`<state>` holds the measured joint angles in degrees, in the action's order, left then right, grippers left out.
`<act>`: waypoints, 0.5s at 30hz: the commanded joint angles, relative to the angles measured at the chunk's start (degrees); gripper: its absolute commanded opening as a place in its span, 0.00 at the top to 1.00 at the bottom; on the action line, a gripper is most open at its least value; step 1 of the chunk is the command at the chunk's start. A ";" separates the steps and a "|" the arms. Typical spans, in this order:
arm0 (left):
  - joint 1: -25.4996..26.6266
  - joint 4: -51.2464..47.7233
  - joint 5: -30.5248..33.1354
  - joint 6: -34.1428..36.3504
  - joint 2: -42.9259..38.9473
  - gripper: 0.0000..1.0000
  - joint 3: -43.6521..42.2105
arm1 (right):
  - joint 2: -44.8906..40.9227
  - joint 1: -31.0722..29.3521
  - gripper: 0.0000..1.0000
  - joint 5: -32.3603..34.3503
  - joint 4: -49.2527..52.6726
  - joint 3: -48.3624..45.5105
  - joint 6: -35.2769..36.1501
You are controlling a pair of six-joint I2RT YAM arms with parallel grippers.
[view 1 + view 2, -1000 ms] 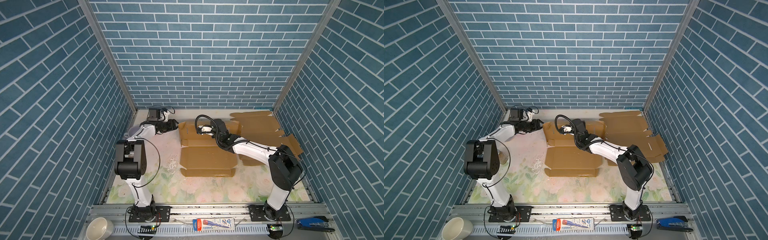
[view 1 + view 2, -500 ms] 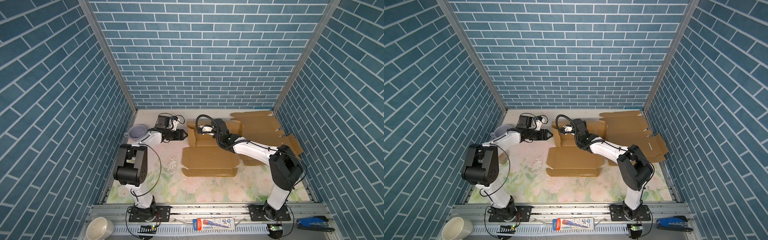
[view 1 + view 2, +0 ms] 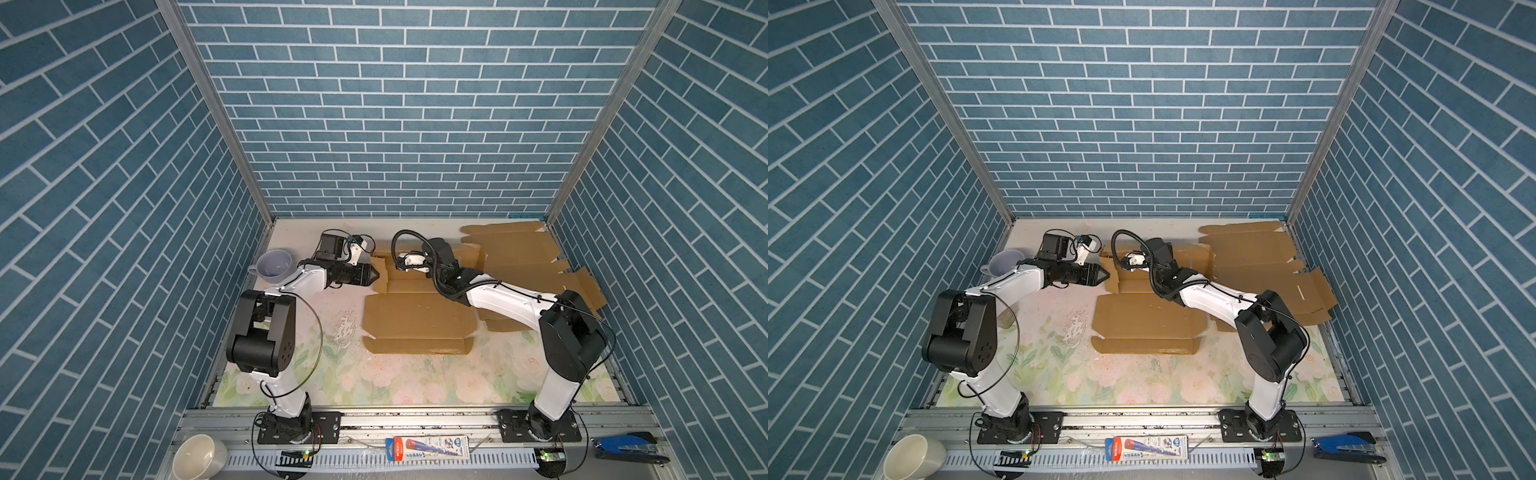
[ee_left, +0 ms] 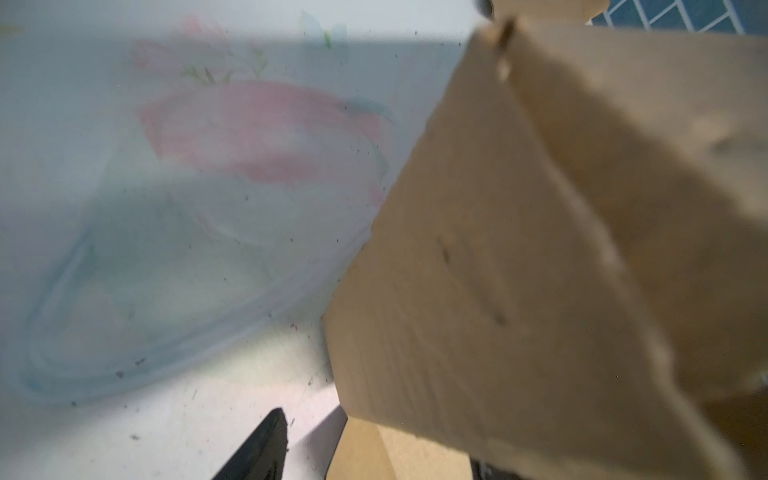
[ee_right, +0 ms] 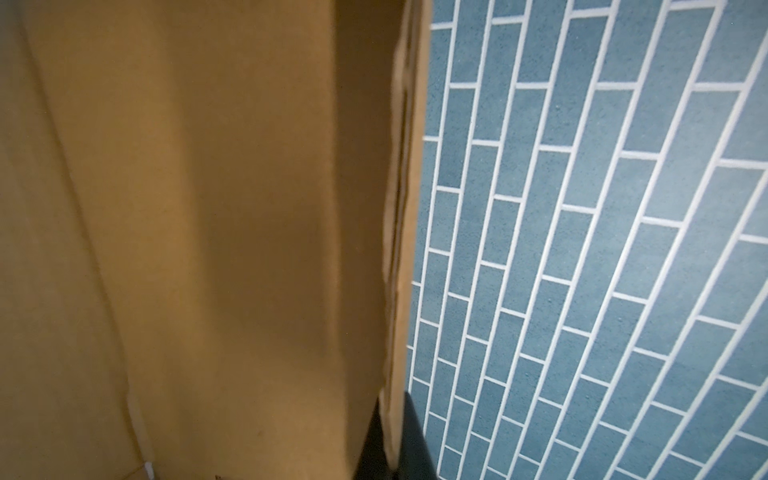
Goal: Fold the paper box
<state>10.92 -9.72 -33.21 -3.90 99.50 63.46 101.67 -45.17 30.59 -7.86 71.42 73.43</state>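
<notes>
Cup: a lilac cup (image 3: pixel 274 264) stands at the back left of the desk (image 3: pixel 415 386), just beside my left arm.
Left fingers: the left fingers (image 3: pixel 376 274) sit low at the outer face of the box's left flap. My left wrist view shows them spread, with the flap's lower edge between them. I cannot tell whether they touch it.
Box: the box (image 3: pixel 417 322) lies mid-desk, toward the back. Its base and front strip lie flat, while its left flap and back wall are raised.
Right fingers: the right fingers (image 5: pixel 409 444) are pressed together, pinching the edge of the raised back wall.
Sheets: more flat cardboard sheets (image 3: pixel 519 257) lie at the back right, partly under my right arm.
</notes>
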 commanded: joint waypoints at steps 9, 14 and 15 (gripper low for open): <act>3.13 21.77 10.70 -4.26 -2.04 0.55 -8.10 | -1.22 -1.98 1.00 1.24 3.07 0.30 -2.25; 6.19 26.96 18.03 -5.88 -1.94 0.59 -10.79 | -0.18 -3.70 1.00 3.17 3.33 0.56 -4.71; 7.07 26.98 20.33 -5.60 -1.60 0.59 -10.81 | 0.01 -3.96 1.00 3.52 3.50 0.72 -5.18</act>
<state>15.86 12.69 -20.27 -8.80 98.24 53.45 101.56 -48.05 32.77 -6.07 71.42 70.63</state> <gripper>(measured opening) 0.412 0.048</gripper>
